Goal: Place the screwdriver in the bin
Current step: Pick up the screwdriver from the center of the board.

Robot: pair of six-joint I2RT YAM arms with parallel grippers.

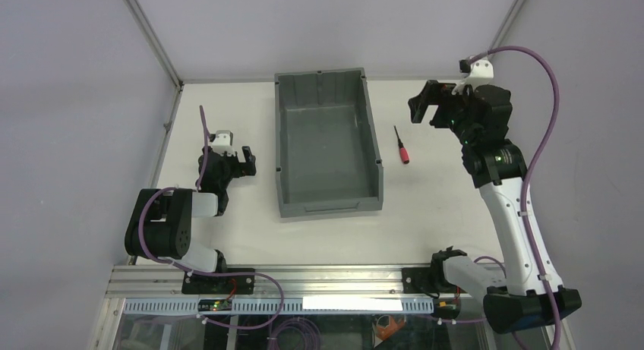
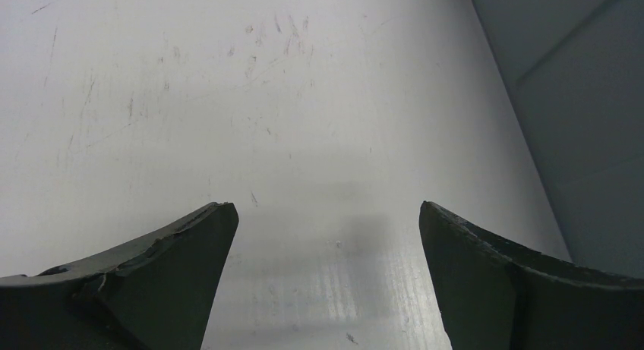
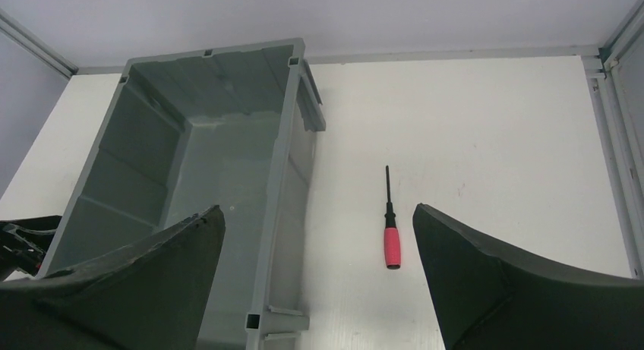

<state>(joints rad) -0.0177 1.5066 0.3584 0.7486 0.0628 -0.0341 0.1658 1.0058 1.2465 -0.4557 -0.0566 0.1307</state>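
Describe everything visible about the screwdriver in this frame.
The screwdriver is tiny, with a short red handle, seemingly plastic, and a thin black shaft. It lies flat on the white table, right of the bin and apart from it, shaft pointing away from the arms' bases. Only the table touches it.

1. One grey bin (image 1: 328, 206) stands on the single white desk (image 1: 440, 213).
2. One screwdriver (image 1: 401, 146), with one red handle and one thin black shaft, is seen on the desk.
3. Two robot arms are pictured: the left arm (image 1: 163, 228) and the right arm (image 1: 510, 213).
4. Two sets of jaws appear, the left jaws and the right jaws, one set per arm.
5. Each set counts two dark fingers, four in all: the left fingers (image 2: 175, 251) and the right fingers (image 3: 494, 274).
6. Two purple cables are visible, the left cable (image 1: 203, 126) and the right cable (image 1: 548, 77), one per arm.
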